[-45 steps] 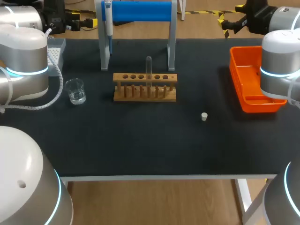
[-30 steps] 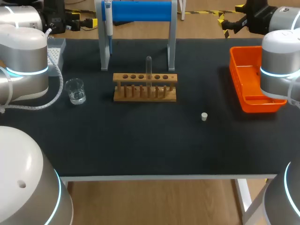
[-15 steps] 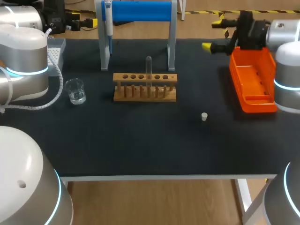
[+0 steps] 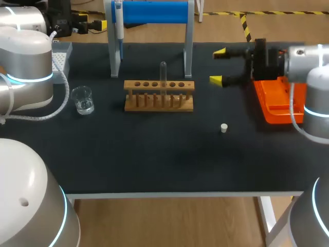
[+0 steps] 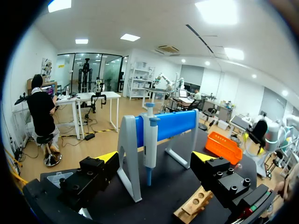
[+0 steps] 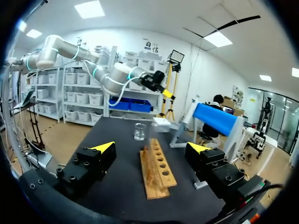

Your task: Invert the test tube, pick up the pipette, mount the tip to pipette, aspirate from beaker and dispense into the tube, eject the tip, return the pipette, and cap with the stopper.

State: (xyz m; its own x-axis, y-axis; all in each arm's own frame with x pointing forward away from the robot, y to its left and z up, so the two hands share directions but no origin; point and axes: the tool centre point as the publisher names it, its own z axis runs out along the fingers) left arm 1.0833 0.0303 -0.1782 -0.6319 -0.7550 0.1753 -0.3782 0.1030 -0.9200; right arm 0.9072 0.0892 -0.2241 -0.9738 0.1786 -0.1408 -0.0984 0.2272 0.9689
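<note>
My right end effector (image 4: 218,66) hangs in the upper right of the head view, over the desk (image 4: 154,159) and just beside the orange plastic tray (image 4: 275,110). Its two yellow-tipped fingers are spread wide and hold nothing. My left end effector (image 5: 154,157) is also released; ahead of it the white and blue pipette (image 5: 150,140) hangs upright on the blue stand (image 5: 173,123). The glass test tube (image 4: 163,76) stands upright in the wooden rack (image 4: 159,96) at the upper middle, with its round end up. Left of the rack is the small glass beaker (image 4: 82,99) with clear liquid. The little white stopper (image 4: 224,127) lies alone, right of the middle. The desk surface is dark, matt and slightly grainy.
</note>
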